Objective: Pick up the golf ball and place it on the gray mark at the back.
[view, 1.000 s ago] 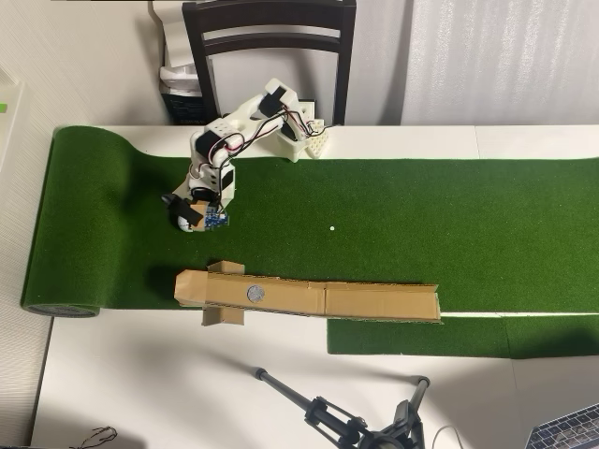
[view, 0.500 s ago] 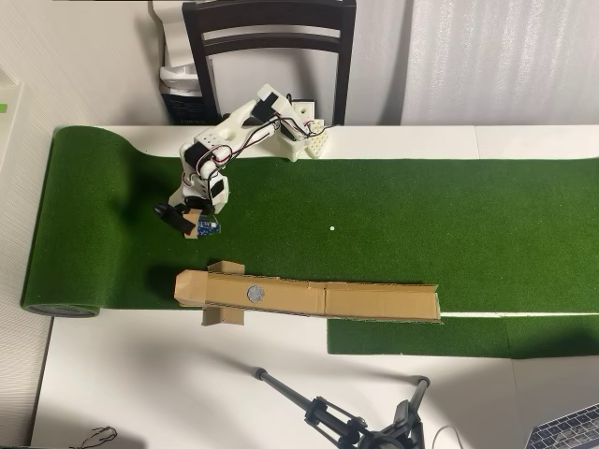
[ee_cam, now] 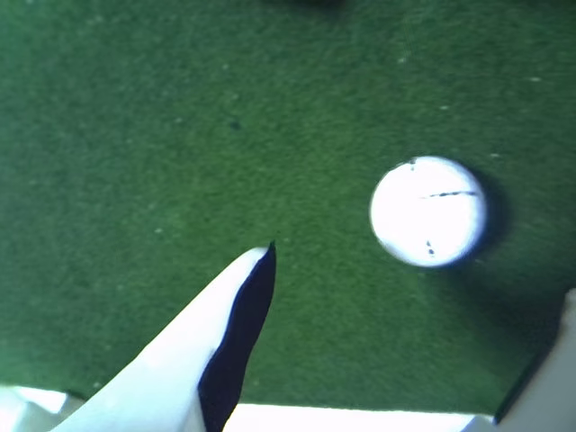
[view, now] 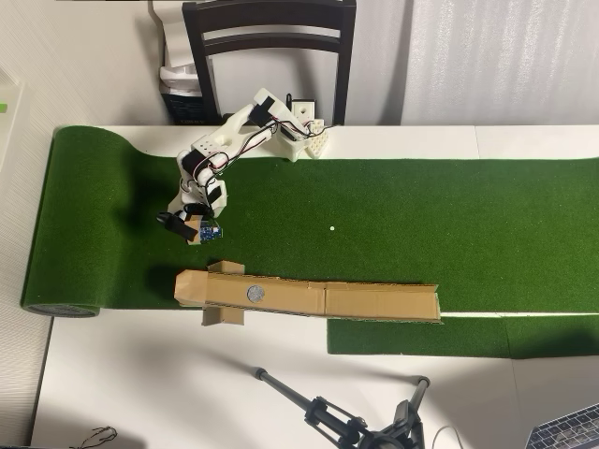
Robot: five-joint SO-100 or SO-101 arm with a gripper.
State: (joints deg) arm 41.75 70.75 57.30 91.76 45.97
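In the wrist view the golf ball [ee_cam: 427, 211], white with a thin dark line, lies on the green turf and casts a shadow to its right. My gripper [ee_cam: 418, 270] is open. Its white-and-black finger [ee_cam: 225, 360] reaches in from the lower left, and the edge of the other finger [ee_cam: 562, 369] shows at the lower right. The ball sits just past the fingertips, touching neither. In the overhead view the gripper [view: 185, 227] hangs over the left part of the turf and hides the ball. The gray mark [view: 255, 293] is a round spot on the cardboard strip.
A long cardboard strip [view: 374, 301] with raised edges lies along the turf's [view: 449, 215] lower side in the overhead view. A tiny white dot [view: 331, 227] sits mid-turf. A chair [view: 270, 47] stands behind the arm's base [view: 304, 140], and a tripod [view: 346, 421] stands on the table.
The arm's upper links have swung left and forward in the overhead view, while the gripper stays over the same patch of turf. The ball, visible under the gripper a second ago, is now covered.
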